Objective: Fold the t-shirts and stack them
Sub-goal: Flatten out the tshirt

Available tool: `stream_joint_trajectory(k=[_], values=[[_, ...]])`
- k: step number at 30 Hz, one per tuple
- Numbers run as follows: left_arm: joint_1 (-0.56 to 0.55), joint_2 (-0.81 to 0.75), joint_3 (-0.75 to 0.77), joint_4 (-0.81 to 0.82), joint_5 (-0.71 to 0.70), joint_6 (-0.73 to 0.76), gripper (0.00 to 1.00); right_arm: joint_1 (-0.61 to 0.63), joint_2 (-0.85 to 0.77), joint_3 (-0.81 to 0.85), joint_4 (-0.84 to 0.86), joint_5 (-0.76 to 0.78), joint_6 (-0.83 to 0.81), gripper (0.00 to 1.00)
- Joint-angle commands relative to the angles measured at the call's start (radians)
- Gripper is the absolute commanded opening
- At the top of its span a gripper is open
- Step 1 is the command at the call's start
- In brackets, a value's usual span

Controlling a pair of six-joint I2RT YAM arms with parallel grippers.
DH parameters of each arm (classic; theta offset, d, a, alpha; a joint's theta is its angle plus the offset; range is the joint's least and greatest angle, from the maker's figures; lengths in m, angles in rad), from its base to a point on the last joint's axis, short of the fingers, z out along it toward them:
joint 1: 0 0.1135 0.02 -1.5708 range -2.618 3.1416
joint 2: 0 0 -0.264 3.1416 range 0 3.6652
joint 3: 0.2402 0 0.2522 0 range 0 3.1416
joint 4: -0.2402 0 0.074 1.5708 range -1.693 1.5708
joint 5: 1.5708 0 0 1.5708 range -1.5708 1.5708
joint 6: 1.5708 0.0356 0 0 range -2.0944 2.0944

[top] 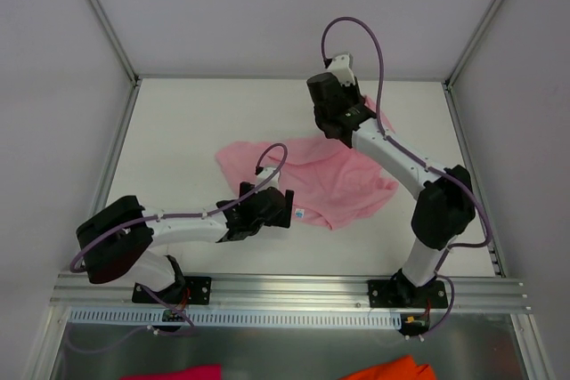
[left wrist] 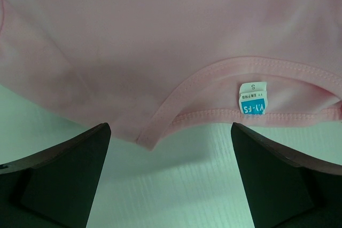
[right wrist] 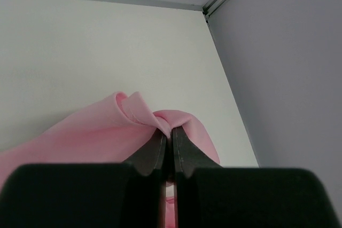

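**Pink t-shirt pinched at the far right, collar waiting under open jaws**

The left gripper (top: 283, 208) hangs low over the near side of the desk (top: 178, 113), a little left of its middle, with its jaws spread wide and nothing between them. It sits right at the collar (left wrist: 214, 70) of the light pink t-shirt (top: 329, 175), and the neck label (left wrist: 252, 98) lies just ahead of the right finger. This looks like a line-up to take the neckline.

The t-shirt lies rumpled across the middle of the desk. It is not flat, and it runs from the collar on the near side up toward the far right corner.

The right gripper (right wrist: 171, 129) is closed tight on a bunched fold of the shirt's far right end, with the cloth puckered around the fingertips. It is about to let go of that end before any fold is made.

As for room, the left third and the far edge of the desk are bare, so the shirt could be drawn out that way. The right side is tighter: the enclosure wall (right wrist: 283, 78) stands near the right gripper, and the shirt's right margin is already not far from the right edge. The near edge also runs just behind the collar.
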Motion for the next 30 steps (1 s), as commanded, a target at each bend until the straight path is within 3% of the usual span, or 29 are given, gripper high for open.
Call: stream_joint_trajectory(k=[1,3,4,5,8,17,20,22,24,25,28,30], values=[[-0.013,0.020,0.010,0.036,-0.038,-0.034,0.99,-0.013,0.045,0.066,0.029,0.048,-0.027,0.01],[-0.014,0.038,0.016,0.032,-0.043,-0.031,0.99,-0.018,0.059,0.082,0.019,0.057,-0.040,0.04],[-0.016,0.043,0.024,0.030,-0.044,-0.033,0.99,-0.025,0.073,0.092,0.003,0.055,-0.032,0.36],[-0.016,0.047,0.025,0.028,-0.044,-0.031,0.99,-0.029,0.075,0.096,0.002,0.049,-0.029,0.54],[-0.019,0.066,0.030,0.033,-0.052,-0.031,0.99,-0.038,0.047,0.067,0.003,0.022,-0.003,0.78],[-0.019,0.132,0.081,-0.007,-0.116,-0.031,0.99,-0.044,-0.131,-0.066,-0.008,0.012,0.048,0.80],[-0.019,0.155,0.087,-0.007,-0.113,-0.033,0.90,-0.044,-0.200,-0.114,0.011,0.014,0.056,0.80],[-0.019,0.167,0.094,-0.016,-0.107,-0.036,0.62,-0.042,-0.244,-0.129,0.008,0.009,0.071,0.80],[-0.018,0.188,0.128,-0.050,-0.147,-0.051,0.41,-0.042,-0.272,-0.148,0.009,0.000,0.079,0.80],[-0.016,0.194,0.142,-0.097,-0.174,-0.078,0.23,-0.042,-0.295,-0.154,0.009,-0.004,0.082,0.80],[0.015,0.188,0.185,-0.243,-0.289,-0.126,0.01,-0.042,-0.312,-0.163,0.002,-0.014,0.085,0.81],[0.079,0.146,0.165,-0.255,-0.293,-0.125,0.00,-0.042,-0.309,-0.163,-0.009,-0.008,0.080,0.81]])
